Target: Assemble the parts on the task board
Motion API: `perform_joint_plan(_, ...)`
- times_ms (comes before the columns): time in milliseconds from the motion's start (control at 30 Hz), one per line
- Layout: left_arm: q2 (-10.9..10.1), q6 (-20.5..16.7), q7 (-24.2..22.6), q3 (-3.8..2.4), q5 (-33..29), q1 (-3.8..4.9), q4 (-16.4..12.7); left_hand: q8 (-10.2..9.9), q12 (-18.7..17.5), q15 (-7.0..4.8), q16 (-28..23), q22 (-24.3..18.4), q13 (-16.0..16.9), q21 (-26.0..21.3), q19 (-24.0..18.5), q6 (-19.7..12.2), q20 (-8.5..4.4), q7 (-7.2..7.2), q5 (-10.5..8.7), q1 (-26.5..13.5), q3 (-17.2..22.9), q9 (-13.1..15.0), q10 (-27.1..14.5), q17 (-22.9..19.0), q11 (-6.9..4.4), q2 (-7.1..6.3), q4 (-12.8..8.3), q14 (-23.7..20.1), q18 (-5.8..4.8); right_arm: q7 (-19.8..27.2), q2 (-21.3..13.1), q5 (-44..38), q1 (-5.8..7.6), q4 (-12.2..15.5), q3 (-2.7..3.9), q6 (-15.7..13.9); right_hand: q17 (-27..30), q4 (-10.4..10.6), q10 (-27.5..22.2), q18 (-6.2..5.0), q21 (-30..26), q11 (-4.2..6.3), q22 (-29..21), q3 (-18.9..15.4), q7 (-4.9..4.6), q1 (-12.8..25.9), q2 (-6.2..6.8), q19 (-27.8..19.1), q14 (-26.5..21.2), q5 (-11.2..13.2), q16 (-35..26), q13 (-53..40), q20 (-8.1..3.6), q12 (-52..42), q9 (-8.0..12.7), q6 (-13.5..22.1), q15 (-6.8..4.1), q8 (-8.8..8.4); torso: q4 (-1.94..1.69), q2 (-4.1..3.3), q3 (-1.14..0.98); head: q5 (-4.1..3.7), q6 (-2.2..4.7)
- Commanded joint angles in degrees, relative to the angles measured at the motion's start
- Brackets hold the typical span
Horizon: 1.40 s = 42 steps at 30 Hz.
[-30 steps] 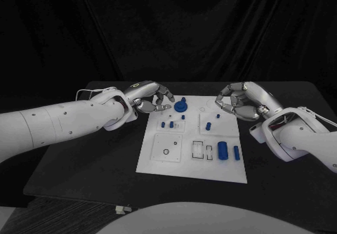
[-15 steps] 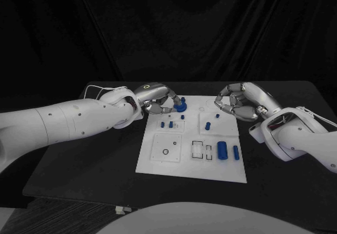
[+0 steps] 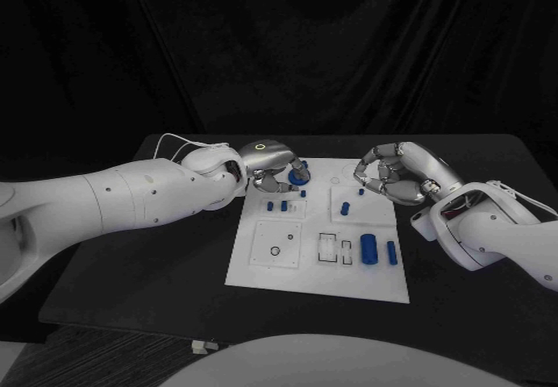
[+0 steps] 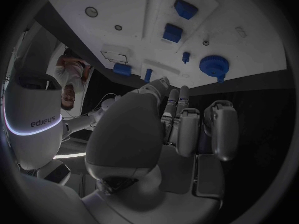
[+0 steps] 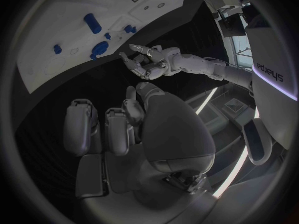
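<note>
Now my left hand sits right at the blue knob, upper middle of the head view, at the task board's far edge.
The knob lies just behind its fingertips, far nearer than my right hand; whether they grip it I cannot tell; the wrist view shows fingers curled, knob beyond them; right hand hovers curled, holding nothing.
</note>
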<state>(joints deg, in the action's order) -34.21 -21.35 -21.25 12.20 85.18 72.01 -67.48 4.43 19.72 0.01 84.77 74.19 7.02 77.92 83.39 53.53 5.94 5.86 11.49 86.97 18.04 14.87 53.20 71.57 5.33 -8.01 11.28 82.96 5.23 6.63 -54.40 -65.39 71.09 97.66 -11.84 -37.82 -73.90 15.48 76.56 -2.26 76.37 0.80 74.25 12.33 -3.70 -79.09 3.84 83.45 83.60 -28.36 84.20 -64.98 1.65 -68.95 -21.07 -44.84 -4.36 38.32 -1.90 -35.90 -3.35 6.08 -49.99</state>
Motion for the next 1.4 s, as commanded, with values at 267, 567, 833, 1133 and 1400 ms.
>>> perform_joint_plan(267,1.9,3.8,5.3,-0.07,8.1,-0.08,1.3,-0.9,-2.3,-1.27,0.7,11.7,-1.3,-0.1,0.6,-0.2,-0.84,-0.24,-2.45,-0.2,1.4,-1.7,-0.3,0.4,-0.97,-1.60,-2.4,2.2,-2.20,-1.3,0.2,-0.5,-0.45,-0.1,0.03,1.2,-5.3,-0.1,0.6,-0.57,1.4,0.07,12.1,0.1,0.00,-0.8,-0.24,1.5,4.6,-0.1,0.8,-0.1,0.12,-0.1,0.6,0.1,-0.18,-0.95,0.01,-0.01,-0.01,-0.04,-0.01)
perform_joint_plan(567,3.9,2.9,6.7,-0.07,8.7,-0.13,2.8,-0.8,-2.3,-1.32,0.5,11.6,-1.3,-0.6,0.4,-0.6,-0.96,-1.10,-2.75,-0.1,1.9,-2.2,0.8,-0.1,-1.02,-1.54,-2.8,2.1,-2.13,-1.5,0.3,-0.5,-0.54,-0.2,0.03,1.6,-5.3,-0.1,0.6,-0.57,1.4,0.07,12.1,0.1,-0.01,-0.9,-0.25,1.5,4.6,-0.2,0.8,-0.2,0.12,-0.1,0.6,0.1,-0.18,-0.98,0.01,-0.06,0.03,-0.10,-0.01)
perform_joint_plan(833,5.9,3.3,7.2,-0.08,8.8,-0.36,4.3,-0.7,-2.2,-1.24,0.4,11.5,-1.1,-0.9,0.2,-0.6,-0.93,-1.69,-2.63,-0.4,2.1,-2.4,1.5,-0.4,-0.96,-1.27,-2.9,1.9,-2.07,-1.8,0.4,-0.5,-0.59,-0.2,0.03,2.1,-5.2,-0.1,0.7,-0.58,1.3,0.06,12.0,0.1,-0.02,-0.9,-0.27,1.5,4.6,-0.2,0.8,-0.3,0.13,-0.2,0.7,0.1,-0.17,-1.02,0.02,0.00,0.02,-0.12,-0.01)
perform_joint_plan(1133,7.8,4.1,8.0,-0.08,8.8,-1.39,6.0,-0.5,-1.4,-1.20,0.2,11.5,-0.4,-1.3,0.1,-0.2,-0.91,-1.67,-2.31,-1.2,2.0,-2.7,2.9,-0.8,-0.96,-1.29,-3.0,1.7,-2.03,-1.9,0.5,-0.5,-0.71,-0.3,0.03,2.3,-5.1,-0.2,0.7,-0.60,1.3,0.05,12.0,0.1,-0.03,-0.9,-0.28,1.5,4.6,-0.3,0.7,-0.3,0.13,-0.2,0.7,0.1,-0.16,-1.05,0.00,0.01,0.02,-0.32,-0.01)
perform_joint_plan(1400,8.4,4.7,8.5,-0.09,8.8,-1.74,6.6,-0.3,-0.6,-1.24,0.2,11.5,0.6,-1.4,0.0,0.5,-0.91,-1.45,-2.68,-2.0,1.5,-2.7,3.7,-0.9,-1.17,-1.42,-3.1,1.7,-2.01,-1.9,0.4,-0.5,-0.84,-0.2,0.03,2.4,-5.2,-0.1,0.8,-0.60,1.3,0.05,12.0,0.1,-0.04,-0.9,-0.30,1.5,4.6,-0.3,0.8,-0.2,0.14,-0.2,0.7,0.1,-0.16,-1.07,-0.02,-0.02,0.01,-0.42,-0.01)
